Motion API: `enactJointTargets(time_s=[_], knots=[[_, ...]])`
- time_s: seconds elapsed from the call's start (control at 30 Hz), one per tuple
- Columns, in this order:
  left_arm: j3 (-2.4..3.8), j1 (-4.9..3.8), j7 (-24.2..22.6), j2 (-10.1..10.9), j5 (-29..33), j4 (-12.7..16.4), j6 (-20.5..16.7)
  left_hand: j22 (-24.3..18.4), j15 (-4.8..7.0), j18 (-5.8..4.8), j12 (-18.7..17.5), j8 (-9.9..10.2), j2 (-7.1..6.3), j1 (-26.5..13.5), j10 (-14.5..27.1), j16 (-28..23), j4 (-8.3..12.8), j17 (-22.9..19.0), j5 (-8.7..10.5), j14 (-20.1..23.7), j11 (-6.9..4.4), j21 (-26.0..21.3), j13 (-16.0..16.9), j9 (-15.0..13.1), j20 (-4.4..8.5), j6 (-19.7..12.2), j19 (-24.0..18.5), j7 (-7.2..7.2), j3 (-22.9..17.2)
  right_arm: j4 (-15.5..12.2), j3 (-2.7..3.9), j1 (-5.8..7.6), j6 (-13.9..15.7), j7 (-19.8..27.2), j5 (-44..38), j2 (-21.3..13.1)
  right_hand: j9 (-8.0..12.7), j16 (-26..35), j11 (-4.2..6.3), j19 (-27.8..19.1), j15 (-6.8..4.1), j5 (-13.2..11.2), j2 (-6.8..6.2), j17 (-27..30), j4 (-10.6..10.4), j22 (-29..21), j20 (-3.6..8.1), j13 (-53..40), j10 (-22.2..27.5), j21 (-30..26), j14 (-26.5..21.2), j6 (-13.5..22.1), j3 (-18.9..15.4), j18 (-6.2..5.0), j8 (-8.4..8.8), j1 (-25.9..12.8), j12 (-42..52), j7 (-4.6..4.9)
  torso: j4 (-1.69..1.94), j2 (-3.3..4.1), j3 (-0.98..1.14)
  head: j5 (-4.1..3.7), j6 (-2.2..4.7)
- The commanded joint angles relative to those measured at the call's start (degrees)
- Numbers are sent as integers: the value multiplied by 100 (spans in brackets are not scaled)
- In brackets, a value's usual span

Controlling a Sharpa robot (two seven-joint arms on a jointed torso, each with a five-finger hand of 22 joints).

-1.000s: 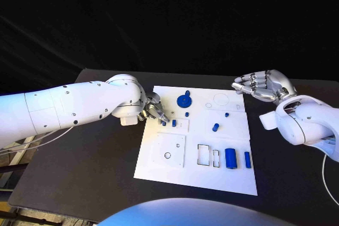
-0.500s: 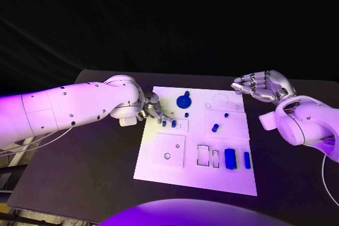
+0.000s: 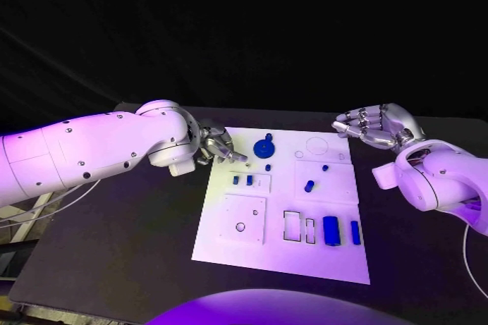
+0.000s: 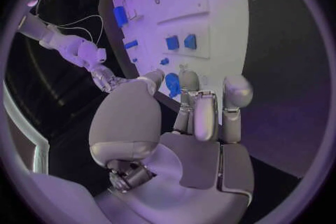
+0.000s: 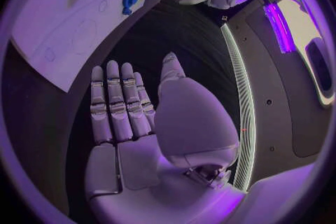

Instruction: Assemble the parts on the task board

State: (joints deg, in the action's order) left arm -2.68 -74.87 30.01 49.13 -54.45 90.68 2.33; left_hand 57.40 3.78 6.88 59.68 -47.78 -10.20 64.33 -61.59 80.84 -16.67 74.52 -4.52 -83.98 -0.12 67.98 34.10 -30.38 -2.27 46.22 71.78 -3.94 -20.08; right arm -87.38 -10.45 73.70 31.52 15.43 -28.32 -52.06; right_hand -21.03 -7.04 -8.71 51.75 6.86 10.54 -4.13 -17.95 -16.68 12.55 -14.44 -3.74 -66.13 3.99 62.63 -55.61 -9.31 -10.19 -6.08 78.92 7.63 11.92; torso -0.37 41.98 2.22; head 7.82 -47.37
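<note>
Nearby, left robot hand (image 3: 216, 146) empty, fingers apart, beside task board (image 3: 244, 247); right robot hand (image 3: 373, 125) likewise empty

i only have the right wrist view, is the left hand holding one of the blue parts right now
Observer: No. The left wrist view shows the left hand with its fingers apart and nothing in them.
Operator: where is it on the board
Observer: In the head view it is at the far left edge of the task board, apart from the two small blue pieces standing nearby.
Operator: anything on the near side
Observer: A large blue cylinder lies there, with a slim blue bar beside it.
</note>
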Motion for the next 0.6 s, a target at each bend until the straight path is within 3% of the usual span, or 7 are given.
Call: enactJointTargets(time_s=[0.03, 0.07, 0.1, 0.2, 0.3, 0.47, 0.6], knots=[[9, -6, -952, -36, 207, 51, -595, -821, -174, 202, -274, 162, 0, 746, 599, -367, 76, -567, -34, 131, 192, -687, -260, 128, -127, -464, -523, -219, -361, -4, 1, -2, -32, 64, -8, 1, 8, 35, -17, -28, 30, 0, 32, 11, 6, -11, 2, 4, 1, -22, 10, -2, -35, -37, 34, -56, -6, 43, -3, 6, -2, -24, 40], [-4, -4, -1187, -59, 159, 59, -694, -1068, -246, 250, -347, 210, -38, 880, 726, -519, 71, -792, -20, 266, 244, -907, -321, 183, -162, -543, -693, -293, -481, -2, 1, -2, -31, 63, -8, 1, 8, 37, -15, -31, 30, 2, 66, 19, 18, -21, 1, 3, 1, -18, 15, -4, -24, -39, 36, -25, -2, 41, -1, 6, -3, -30, 49], [-26, 0, -1423, -85, 62, 67, -792, -1655, -315, 343, -639, 358, -117, 1291, 1077, -1151, 236, -1663, -28, 813, 353, -1458, -502, 296, -232, -756, -1162, -383, -833, 0, 1, -2, -31, 61, -8, 1, 8, 37, -15, -32, 29, 2, 73, 21, 21, -23, 1, 3, 2, -17, 16, -5, -23, -39, 37, -16, -1, 41, 3, 7, -3, -38, 60], [-100, 25, -1888, -168, -300, 75, -1092, -1856, -461, 346, -1109, 570, -358, 1598, 1418, -2007, 371, -2815, 15, 1700, 494, -1820, -904, 542, -391, -916, -1417, -500, -1348, 4, 1, -2, -37, 57, -8, 1, 11, 44, -11, -30, 26, 3, 134, 52, 61, -59, 1, 4, 10, -6, 33, -11, 14, -41, 46, 153, 10, 37, 5, 9, -5, -56, 73], [-186, 65, -2180, -280, -631, 36, -1367, -1942, -529, 358, -1396, 710, -472, 1586, 1468, -2083, 403, -3058, 34, 1846, 569, -1939, -1222, 740, -460, -1000, -1404, -578, -1523, 10, 1, -2, -55, 61, -8, 1, 13, 50, -6, -19, 24, 4, 164, 80, 103, -92, 4, 5, 18, 2, 46, -19, 59, -42, 55, 329, 17, 31, 2, 6, -8, -72, 95], [-284, 117, -2448, -468, -1393, -73, -1597, -1995, -585, 360, -1641, 788, -628, 1512, 1639, -2065, 441, -3184, 75, 1922, 630, -2012, -1473, 897, -518, -1024, -1399, -610, -1443, 10, 1, -2, -56, 69, -8, -1, 16, 53, -5, -10, 22, 6, 178, 97, 130, -113, 7, 6, 31, 6, 55, -20, 89, -41, 63, 436, 15, 30, 1, 5, -10, -99, 120], [-368, 141, -2561, -656, -2201, -208, -1640, -2093, -601, 363, -1757, 858, -599, 1462, 1758, -1942, 443, -3315, 154, 2059, 640, -2154, -1733, 1122, -567, -986, -1413, -590, -714, 6, 1, -2, -56, 73, -8, 1, 18, 53, -7, -7, 22, 7, 189, 102, 136, -119, 7, 7, 38, 7, 59, -18, 102, -41, 68, 469, 12, 31, 1, 10, -8, -104, 125]])
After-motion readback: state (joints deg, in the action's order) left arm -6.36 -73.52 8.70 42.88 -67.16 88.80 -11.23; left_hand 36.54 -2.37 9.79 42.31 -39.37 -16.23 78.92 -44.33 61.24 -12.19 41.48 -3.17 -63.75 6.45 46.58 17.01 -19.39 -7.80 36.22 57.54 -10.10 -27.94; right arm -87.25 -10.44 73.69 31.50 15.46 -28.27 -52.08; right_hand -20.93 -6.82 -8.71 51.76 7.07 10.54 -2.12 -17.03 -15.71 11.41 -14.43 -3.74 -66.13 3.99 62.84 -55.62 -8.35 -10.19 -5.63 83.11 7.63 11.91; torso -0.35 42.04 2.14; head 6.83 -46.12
